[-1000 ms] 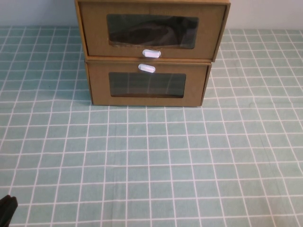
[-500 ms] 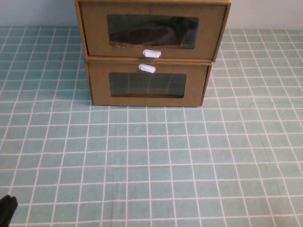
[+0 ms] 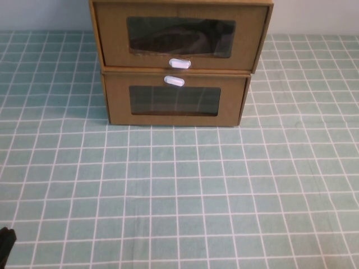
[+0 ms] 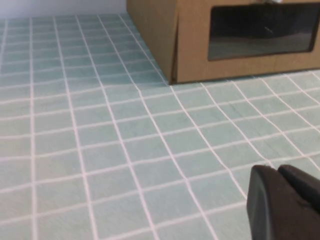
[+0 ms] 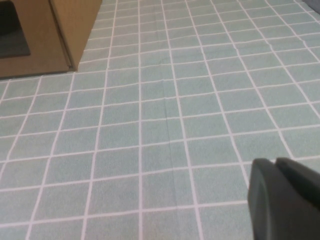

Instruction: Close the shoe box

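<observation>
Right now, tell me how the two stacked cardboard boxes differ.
The upper shoe box is slightly wider than the lower box it rests on. The upper one's white tab sits below its window; the lower one's tab sits above its window. Something dark shows through the upper window; the lower window shows only faint lines. Both are brown corrugated cardboard. The left claw and the right claw are low over the tablecloth, away from both.

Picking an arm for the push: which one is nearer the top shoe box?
Neither clearly. Left gripper and right gripper both sit low over the tablecloth, far from the shoe box.
</observation>
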### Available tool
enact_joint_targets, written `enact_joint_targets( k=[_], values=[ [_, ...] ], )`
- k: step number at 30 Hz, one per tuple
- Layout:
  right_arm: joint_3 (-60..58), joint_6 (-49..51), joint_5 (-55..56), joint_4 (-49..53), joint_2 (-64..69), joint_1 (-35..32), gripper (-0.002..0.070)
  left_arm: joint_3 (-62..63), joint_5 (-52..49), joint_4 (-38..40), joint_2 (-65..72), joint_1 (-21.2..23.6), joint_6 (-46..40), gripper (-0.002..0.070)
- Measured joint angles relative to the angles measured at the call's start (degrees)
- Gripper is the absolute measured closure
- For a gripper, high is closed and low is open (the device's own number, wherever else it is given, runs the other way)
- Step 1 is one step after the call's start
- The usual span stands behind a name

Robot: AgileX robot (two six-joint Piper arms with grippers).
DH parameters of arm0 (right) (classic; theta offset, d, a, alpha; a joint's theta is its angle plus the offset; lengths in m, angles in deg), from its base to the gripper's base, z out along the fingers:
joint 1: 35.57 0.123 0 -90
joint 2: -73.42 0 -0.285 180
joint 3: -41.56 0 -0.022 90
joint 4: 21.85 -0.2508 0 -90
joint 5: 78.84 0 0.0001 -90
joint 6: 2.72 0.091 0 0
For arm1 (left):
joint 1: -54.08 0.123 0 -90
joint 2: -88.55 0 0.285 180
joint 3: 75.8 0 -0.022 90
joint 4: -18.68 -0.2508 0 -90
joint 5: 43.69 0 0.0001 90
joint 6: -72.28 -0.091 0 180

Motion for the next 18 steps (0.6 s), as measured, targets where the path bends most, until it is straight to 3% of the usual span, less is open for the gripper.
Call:
enact_joint_targets(
  k=[4, 10, 14, 18],
  values=[
    [0.0, 0.0, 0.0, 0.0, 0.0, 0.0, 0.0687, 0.0, 4.0, -6.0, -0.1, 0.2, 2.9, 0.0680],
    [0.0, 0.0, -0.1, -0.1, 0.0, -0.1, 0.0688, 0.0, 6.2, -30.5, -4.8, 7.4, 25.9, 0.0680],
    [0.0, 0.1, -0.1, -0.1, -0.1, -0.1, 0.0687, 0.0, 1.1, -34.5, -8.8, 11.0, 30.0, 0.0680],
    [0.0, 0.1, -0.1, -0.1, -0.1, -0.1, 0.0688, 0.0, -6.5, -35.4, -8.9, 11.5, 30.5, 0.0680]
  ],
)
